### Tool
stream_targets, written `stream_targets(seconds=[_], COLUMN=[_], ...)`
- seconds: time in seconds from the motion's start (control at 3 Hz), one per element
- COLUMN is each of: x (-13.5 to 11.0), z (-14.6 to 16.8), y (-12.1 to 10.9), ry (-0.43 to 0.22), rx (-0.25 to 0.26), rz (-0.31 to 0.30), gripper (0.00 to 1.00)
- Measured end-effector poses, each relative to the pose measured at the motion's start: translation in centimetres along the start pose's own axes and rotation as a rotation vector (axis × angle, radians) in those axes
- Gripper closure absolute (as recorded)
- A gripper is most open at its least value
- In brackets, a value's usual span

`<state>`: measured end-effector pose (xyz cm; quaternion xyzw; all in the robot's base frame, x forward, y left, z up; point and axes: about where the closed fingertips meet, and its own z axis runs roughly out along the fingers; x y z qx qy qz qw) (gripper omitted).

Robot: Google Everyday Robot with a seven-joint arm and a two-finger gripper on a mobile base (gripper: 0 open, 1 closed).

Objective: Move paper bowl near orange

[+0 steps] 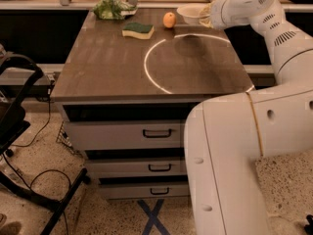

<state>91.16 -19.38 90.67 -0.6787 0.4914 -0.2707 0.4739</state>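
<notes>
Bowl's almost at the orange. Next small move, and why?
Probably finish opening the gripper and back away. The gripper, at the far right corner of the table, is letting go of the paper bowl at its rim, just right of the orange and not touching it. A round shadow lies on the table apart from the bowl, but the bowl rests on the table. Close enough already; it's set down and being released.

Gripper (pixel 208 17) is over the far right of the table (pixel 107 67) and covers the right rim of the paper bowl (pixel 190 11); where the two meet is too blurred to read. The robot body (pixel 234 170) runs off the bottom and right edges and hides the right ends of the drawers (pixel 127 131). The green leafy clump (pixel 111 8) is too blurred to name. The black stand (pixel 19 131) is cut off by the left edge.
</notes>
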Motion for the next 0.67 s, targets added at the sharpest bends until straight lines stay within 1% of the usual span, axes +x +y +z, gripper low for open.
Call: stream_targets(seconds=[0.33, 0.67], x=[-0.21, -0.47], z=[0.28, 0.63], y=[0.15, 0.33], ry=[-0.003, -0.008], rx=[-0.003, -0.006], rz=[-0.001, -0.002], gripper=[0.30, 0.01])
